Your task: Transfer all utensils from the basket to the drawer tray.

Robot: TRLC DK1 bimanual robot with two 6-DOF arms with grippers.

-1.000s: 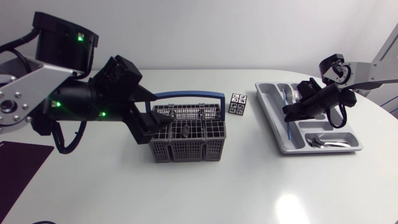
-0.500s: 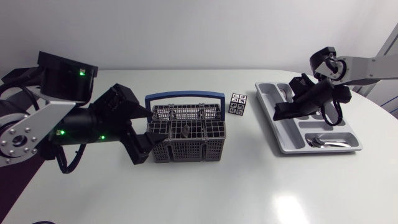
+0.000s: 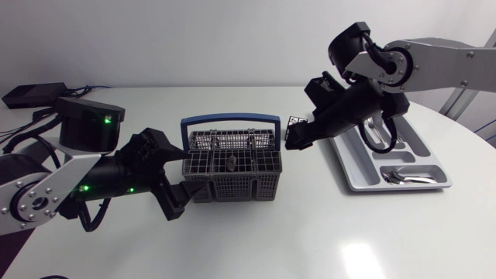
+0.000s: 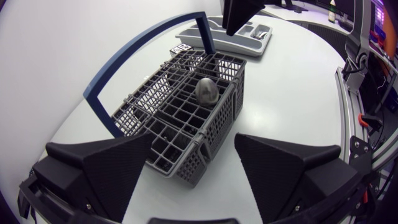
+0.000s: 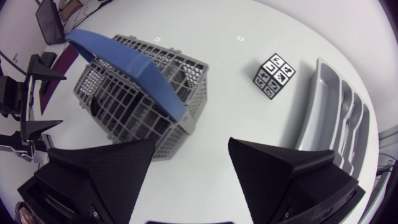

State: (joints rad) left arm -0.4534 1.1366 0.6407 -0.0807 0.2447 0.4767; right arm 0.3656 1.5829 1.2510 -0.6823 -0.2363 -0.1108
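The grey basket [image 3: 232, 177] with a blue handle [image 3: 229, 119] stands mid-table. One utensil's rounded end [image 3: 231, 163] [image 4: 207, 91] sticks up from a middle compartment. My left gripper [image 3: 184, 186] [image 4: 193, 142] is open at the basket's [image 4: 180, 112] left corner, a finger on either side of it. My right gripper [image 3: 298, 133] [image 5: 189, 165] hangs open and empty above the gap between basket [image 5: 134, 99] and grey drawer tray [image 3: 353, 177] [image 5: 339, 118]. Utensils [image 3: 403, 177] lie in the tray's near compartment; my right arm hides part of the tray.
A small black-and-white marker cube [image 3: 295, 127] [image 5: 274, 73] sits on the table between basket and tray, just under my right gripper. White tabletop lies in front of the basket and tray.
My right gripper has opened and swung left from above the tray to the gap beside the basket. My left arm has sunk lower, staying open at the basket's left side.
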